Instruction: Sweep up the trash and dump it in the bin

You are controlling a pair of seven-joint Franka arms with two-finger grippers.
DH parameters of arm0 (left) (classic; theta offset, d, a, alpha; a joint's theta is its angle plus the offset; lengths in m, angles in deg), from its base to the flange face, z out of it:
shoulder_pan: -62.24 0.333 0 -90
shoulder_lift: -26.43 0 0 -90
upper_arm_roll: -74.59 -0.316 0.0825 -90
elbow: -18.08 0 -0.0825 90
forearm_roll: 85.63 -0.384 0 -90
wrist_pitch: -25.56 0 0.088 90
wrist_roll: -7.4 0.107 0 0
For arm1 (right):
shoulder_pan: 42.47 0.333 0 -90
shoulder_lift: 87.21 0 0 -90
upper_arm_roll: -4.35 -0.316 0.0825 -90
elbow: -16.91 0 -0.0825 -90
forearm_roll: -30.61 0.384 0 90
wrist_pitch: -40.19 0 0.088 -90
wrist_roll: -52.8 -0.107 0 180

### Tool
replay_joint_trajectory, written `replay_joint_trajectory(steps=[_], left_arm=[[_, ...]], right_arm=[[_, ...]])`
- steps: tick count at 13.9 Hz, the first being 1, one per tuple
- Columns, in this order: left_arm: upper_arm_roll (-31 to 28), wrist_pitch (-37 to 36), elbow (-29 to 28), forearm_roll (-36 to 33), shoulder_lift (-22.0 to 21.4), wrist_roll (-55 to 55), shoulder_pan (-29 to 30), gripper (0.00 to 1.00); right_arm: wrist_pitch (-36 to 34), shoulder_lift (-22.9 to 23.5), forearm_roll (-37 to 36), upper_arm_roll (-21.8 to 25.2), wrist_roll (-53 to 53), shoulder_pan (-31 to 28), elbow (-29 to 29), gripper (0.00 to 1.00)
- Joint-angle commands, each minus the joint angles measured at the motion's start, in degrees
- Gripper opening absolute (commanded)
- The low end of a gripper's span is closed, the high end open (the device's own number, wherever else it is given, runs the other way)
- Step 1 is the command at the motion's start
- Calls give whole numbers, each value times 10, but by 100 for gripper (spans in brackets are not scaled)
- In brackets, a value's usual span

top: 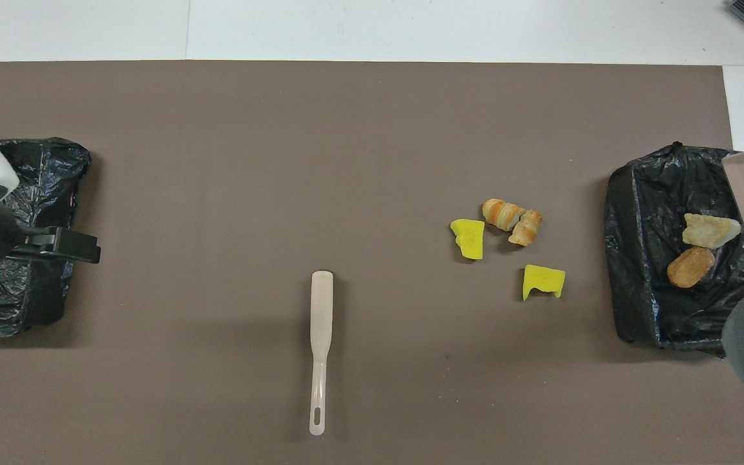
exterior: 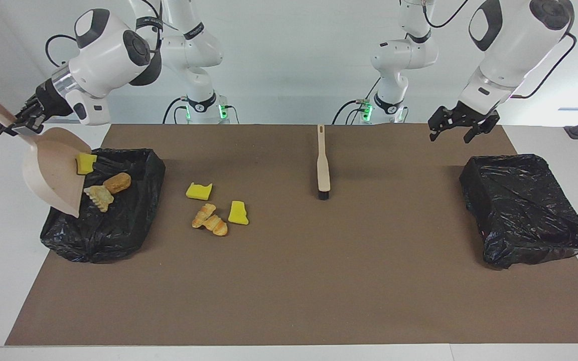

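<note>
My right gripper (exterior: 20, 123) is shut on the handle of the beige dustpan (exterior: 50, 170), which is tilted steeply over the black-lined bin (exterior: 118, 220) at the right arm's end. A yellow sponge chunk (exterior: 86, 163) sits at the pan's lip. Two bread pieces (exterior: 117, 183) lie in the bin beside the lip. On the mat beside the bin lie two yellow sponge chunks (exterior: 199, 191) and a croissant piece (exterior: 210, 220); they also show in the overhead view (top: 512, 221). My left gripper (exterior: 459, 131) is open and empty in the air by the second bin.
A beige brush (exterior: 323, 163) lies on the brown mat near the middle, bristles away from the robots. A second black-lined bin (exterior: 525, 210) stands at the left arm's end. The mat's edge runs close to both bins.
</note>
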Motion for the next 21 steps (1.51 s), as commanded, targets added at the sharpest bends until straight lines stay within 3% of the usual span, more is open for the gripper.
replay_joint_trajectory(steps=[1,4,10,16,21], left_arm=[[-14,-28,25,-13,-18,2,-17,100],[-14,-33,23,-13,-28,2,-16,100],[-11,-64,28,-21,-34,3,-12,100],[-17,-51,30,-18,-34,0,-12,100],[-19,-57,29,-18,-36,0,-14,100]], right_arm=[[9,-7,-12,-7,31,-3,-1,0],[58,-10,-7,-4,4,-23,-12,0],[28,-13,9,-8,13,-19,0,0],[-84,-13,209,-31,36,1,64,0],[-89,-11,380,-20,-23,-12,66,0]])
